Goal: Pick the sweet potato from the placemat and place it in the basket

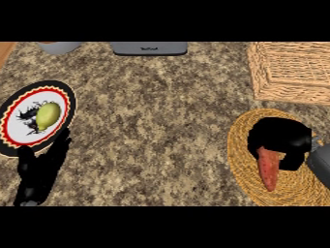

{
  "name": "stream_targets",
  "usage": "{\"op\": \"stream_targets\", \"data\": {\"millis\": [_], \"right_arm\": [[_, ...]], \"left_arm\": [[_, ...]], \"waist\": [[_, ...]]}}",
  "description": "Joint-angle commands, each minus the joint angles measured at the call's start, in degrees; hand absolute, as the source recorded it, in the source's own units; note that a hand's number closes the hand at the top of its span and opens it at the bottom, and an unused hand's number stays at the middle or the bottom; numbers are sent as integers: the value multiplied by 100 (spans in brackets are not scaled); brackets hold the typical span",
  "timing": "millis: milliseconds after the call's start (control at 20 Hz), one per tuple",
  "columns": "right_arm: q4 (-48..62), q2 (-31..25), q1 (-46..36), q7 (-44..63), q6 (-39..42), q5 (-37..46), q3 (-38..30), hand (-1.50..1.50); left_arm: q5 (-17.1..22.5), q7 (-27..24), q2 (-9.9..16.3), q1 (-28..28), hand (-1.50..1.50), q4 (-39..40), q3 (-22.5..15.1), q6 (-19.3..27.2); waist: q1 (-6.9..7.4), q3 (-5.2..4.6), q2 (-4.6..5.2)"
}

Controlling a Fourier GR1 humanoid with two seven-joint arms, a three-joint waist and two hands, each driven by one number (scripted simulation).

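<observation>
speckled brown granite countertop (160,121) fills my view, with a strip of wood at the far left edge. at the right i see the round woven placemat (249,184), and the sweet potato (269,169) lies on it, its narrow end pointing toward me. my right hand (278,138) sits over the potato's far end, fingers curled down around it, so i read it as grasping the sweet potato. the wicker basket (296,92) stands beyond the placemat, near it. at the left my left hand (42,167) rests with fingers straight, just beside a patterned plate (10,131) that carries 1 yellow-green fruit (47,115). a grey appliance (149,48) sits at the far edge.
</observation>
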Motion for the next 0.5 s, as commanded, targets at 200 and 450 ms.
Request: {"op": "stream_targets", "data": {"millis": [200, 450], "right_arm": [[46, 498, 194, 747, -39, 201, -276, 150], [537, 1317, 305, 3696, 239, -85, -1347, 150]], "left_arm": [[-69, 322, -37, 316, 0, 203, 35, 50], [18, 277, -12, 364, 0, 156, 179, 106]], "waist": [[-25, -70, 49], [-344, -98, -10]]}}
